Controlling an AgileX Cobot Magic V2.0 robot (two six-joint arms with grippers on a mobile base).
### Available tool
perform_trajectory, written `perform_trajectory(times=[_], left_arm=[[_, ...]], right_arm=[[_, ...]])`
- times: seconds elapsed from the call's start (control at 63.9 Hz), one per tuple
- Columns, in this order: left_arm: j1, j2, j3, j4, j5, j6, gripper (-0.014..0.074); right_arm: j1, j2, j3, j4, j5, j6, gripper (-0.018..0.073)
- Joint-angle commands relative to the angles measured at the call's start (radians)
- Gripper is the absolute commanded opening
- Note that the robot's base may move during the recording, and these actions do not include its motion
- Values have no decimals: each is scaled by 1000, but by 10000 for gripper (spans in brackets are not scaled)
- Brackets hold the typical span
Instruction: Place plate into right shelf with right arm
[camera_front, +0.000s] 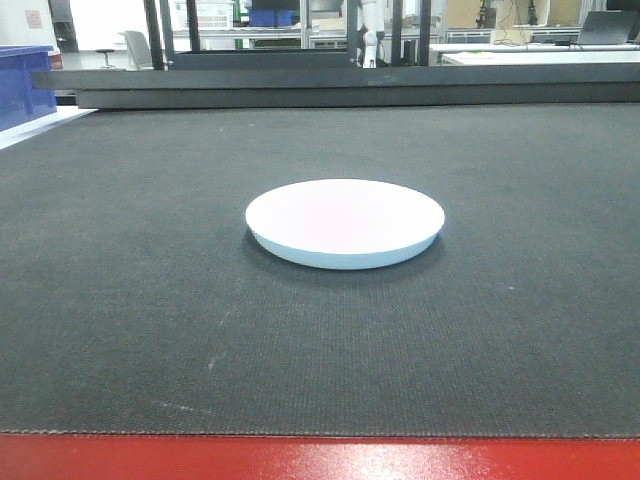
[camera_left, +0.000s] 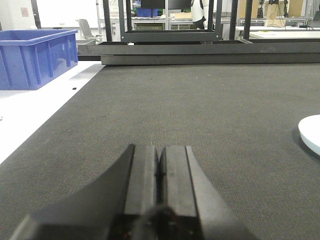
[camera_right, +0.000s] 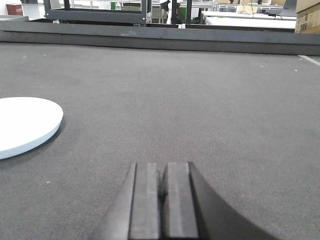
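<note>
Your left gripper (camera_left: 159, 172) and right gripper (camera_right: 162, 197) both have their flat black fingers pressed together with nothing between them, each above the dark, coarse-woven mat (camera_front: 150, 300). The plate (camera_front: 345, 222), round, shallow and smooth white with a pale bluish underside, sits flat near the middle of that mat, apart from both grippers, and each wrist view cuts it off at the frame edge. A blue plastic bin (camera_left: 35, 57) stands on a white surface beside the mat, and the racks behind are clearly visible.
</note>
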Motion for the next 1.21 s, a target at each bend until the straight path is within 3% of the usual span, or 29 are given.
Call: perform_trajectory(times=[0.0,0.798,1.002,1.096,1.189], left_arm=[[-8,-11,8,-2,-84,-2,-47],[-8,-11,8,-2,-84,-2,-47],[-8,-11,8,-2,-84,-2,-47],[-8,-11,8,-2,-84,-2,-47],[-8,-11,8,-2,-84,-2,-47]], right_arm=[[1,-13,-9,-9,-84,-4,55],[0,-13,-25,-17,-153,-10,55],[0,86,-289,-17,49,-10,60],[0,209,-418,-16,146,-10,144],[0,348,-513,-11,183,-10,330]])
